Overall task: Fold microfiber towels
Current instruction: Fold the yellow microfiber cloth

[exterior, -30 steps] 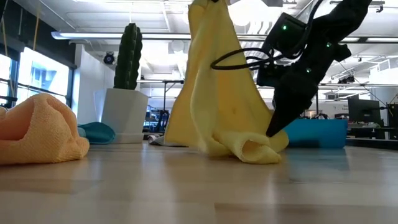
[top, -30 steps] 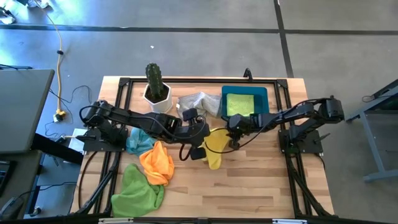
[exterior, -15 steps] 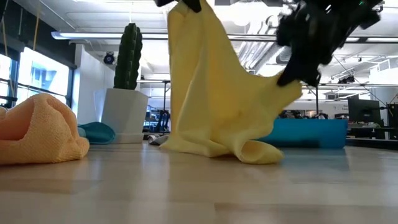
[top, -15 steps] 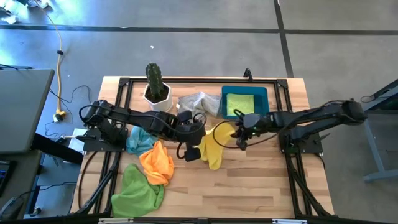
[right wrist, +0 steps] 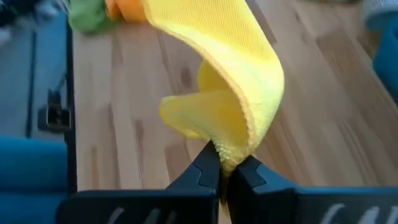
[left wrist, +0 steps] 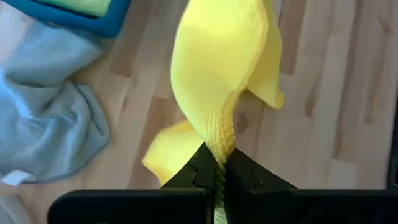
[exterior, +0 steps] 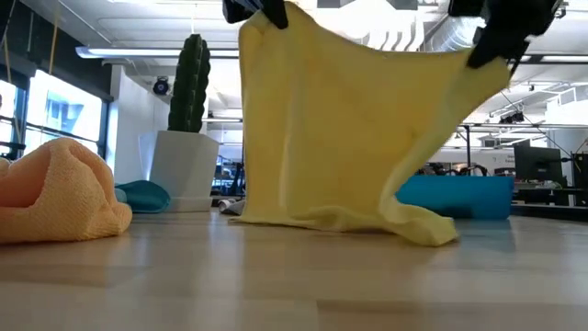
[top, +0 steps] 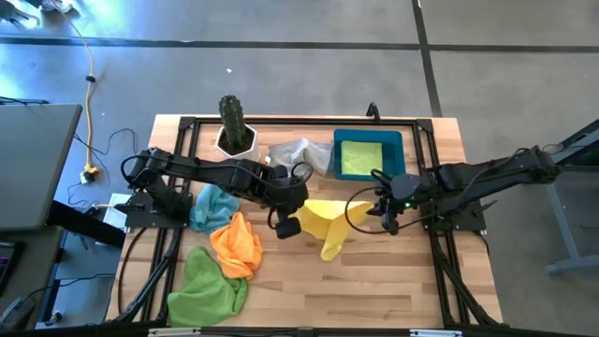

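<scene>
The yellow towel hangs spread between my two grippers at mid table, and its lower edge rests on the wood. My left gripper is shut on its upper left corner, at the top of the low view. My right gripper is shut on its upper right corner. A light blue towel, an orange towel and a lime green towel lie bunched at the left. A grey towel lies at the back. My left gripper pinches a corner edge of the yellow towel between its two fingers. The cloth hangs below them, with its lower edge on the table. One layer or several, I cannot tell. My right gripper pinches the opposite upper corner edge between its two fingers. The corner is held lower than the left one. The top edge runs nearly taut between the grippers.
A blue bin with a lime green towel in it stands at the back right. A potted cactus stands at the back left. Bare wood lies along the near edge, right of the towel pile.
My right gripper has risen and gone toward the table's right edge with one corner of the yellow towel. The towel, bunched and hanging from my left gripper before, has spread out into a sheet between the two grippers, its lower edge staying on the table.
</scene>
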